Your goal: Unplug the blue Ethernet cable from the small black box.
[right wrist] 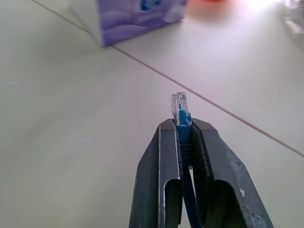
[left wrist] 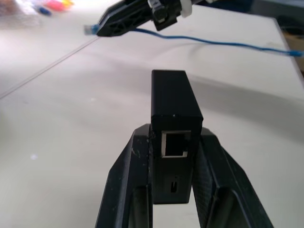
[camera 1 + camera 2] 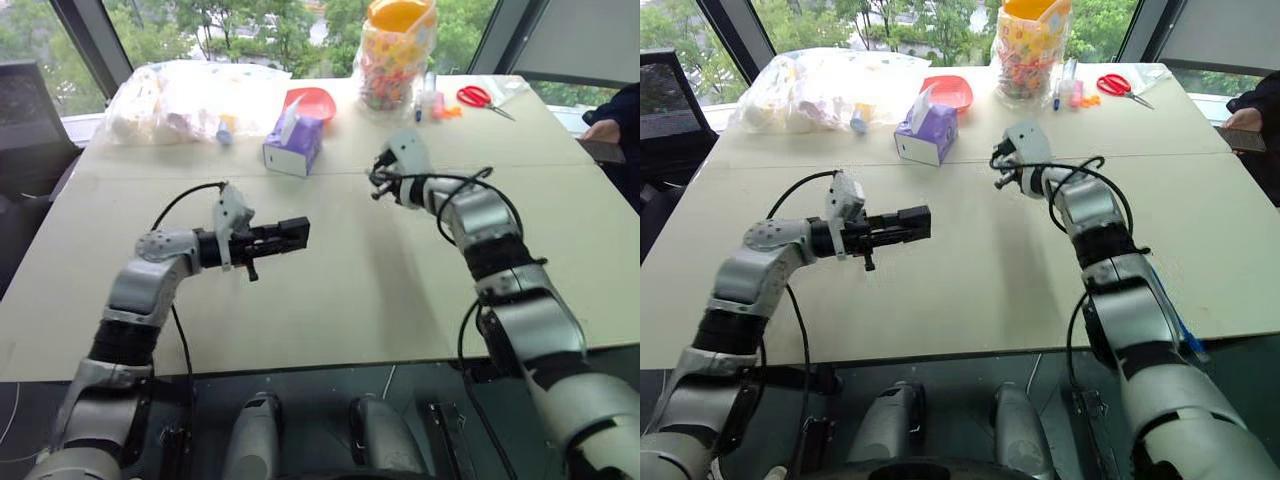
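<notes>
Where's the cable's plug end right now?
The blue Ethernet cable is pinched at its clear plug in the right gripper, above the table right of the purple tissue box, well clear of the small black box.

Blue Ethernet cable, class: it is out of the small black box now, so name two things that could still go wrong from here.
1. The right pincer pinches the blue Ethernet cable just behind its clear plug; the thin cord could slip out.
2. The left pincer holds the small black box above the table by its port end; if it slips, the box may drop.
</notes>
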Controlling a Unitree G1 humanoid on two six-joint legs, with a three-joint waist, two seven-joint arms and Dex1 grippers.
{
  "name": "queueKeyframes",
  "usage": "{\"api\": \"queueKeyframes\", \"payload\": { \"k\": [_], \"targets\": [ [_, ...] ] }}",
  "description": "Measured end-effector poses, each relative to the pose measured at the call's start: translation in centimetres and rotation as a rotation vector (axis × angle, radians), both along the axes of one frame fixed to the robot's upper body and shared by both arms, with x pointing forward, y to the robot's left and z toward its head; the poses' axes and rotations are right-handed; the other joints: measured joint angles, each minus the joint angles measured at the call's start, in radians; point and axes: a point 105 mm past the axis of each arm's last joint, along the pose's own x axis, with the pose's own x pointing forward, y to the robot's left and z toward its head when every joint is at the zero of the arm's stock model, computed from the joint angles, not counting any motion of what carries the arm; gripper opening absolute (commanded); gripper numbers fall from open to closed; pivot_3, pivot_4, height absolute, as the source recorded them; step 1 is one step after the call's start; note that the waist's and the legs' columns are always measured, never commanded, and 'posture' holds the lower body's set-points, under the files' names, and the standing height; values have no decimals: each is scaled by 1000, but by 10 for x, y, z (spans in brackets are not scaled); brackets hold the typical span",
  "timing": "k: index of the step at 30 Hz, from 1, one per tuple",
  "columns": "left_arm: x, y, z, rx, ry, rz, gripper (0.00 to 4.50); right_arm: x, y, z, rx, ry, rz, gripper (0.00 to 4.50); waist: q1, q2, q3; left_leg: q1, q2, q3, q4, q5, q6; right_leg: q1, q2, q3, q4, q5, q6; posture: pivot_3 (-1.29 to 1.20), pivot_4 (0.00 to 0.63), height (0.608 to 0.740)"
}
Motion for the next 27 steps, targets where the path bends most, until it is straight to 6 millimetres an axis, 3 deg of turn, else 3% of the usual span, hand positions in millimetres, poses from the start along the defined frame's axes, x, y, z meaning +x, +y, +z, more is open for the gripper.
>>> {"api": "queueKeyframes", "payload": {
  "k": [3, 6, 7, 13, 18, 22, 25, 27],
  "targets": [
    [15, -6, -10, -20, -34, 76, 495, 4, -2, -14, -40, 30, -42, 2586, 1, 0, 0, -1, 0, 0, 0, 0, 0, 0, 0, 0, 0, 0, 0, 0, 150, 735],
    [27, -10, -8, -33, -74, 121, 495, 3, -4, -32, -52, 86, -58, 4190, -1, 0, 0, -1, 0, 0, 0, 0, 0, 0, 0, 0, 0, 0, 1, 0, 150, 735],
    [32, -13, -6, -41, -90, 135, 495, 2, -5, -33, -53, 94, -57, 4442, -1, 0, 0, -1, 0, 0, 0, 0, 0, 0, 0, 0, 0, 0, 1, 0, 150, 735],
    [50, -31, -7, -67, -112, 165, 495, -13, -10, -18, 34, 90, 3, 4442, 5, 0, 0, -1, 0, -1, 0, 0, 0, 0, 0, 0, 1, 0, 2, 0, 150, 735],
    [64, -36, -27, -86, -12, 220, 495, -67, -20, -6, 164, 116, 76, 4442, 17, 0, 0, -2, -1, -2, 1, -2, 3, 0, 0, 0, 0, 0, 2, 0, 150, 735],
    [66, -41, -37, -100, -2, 236, 495, -114, -20, -18, 142, 168, 123, 4442, 22, 0, 0, -1, -1, -2, 1, -2, 3, 0, 0, -1, 0, -1, 1, 0, 150, 735],
    [67, -37, -45, -84, -2, 246, 1861, -152, -7, -25, 181, 229, 199, 4500, 20, 0, 0, 0, -1, -2, 3, -2, 3, 2, 0, 0, 0, -2, -2, 0, 150, 735],
    [66, -34, -51, -66, 4, 252, 2738, -162, -3, -21, 188, 229, 219, 4500, 15, 0, 0, 1, -1, -2, 4, -2, 3, 3, 0, 0, 0, -2, -3, 0, 150, 735]
  ]
}}
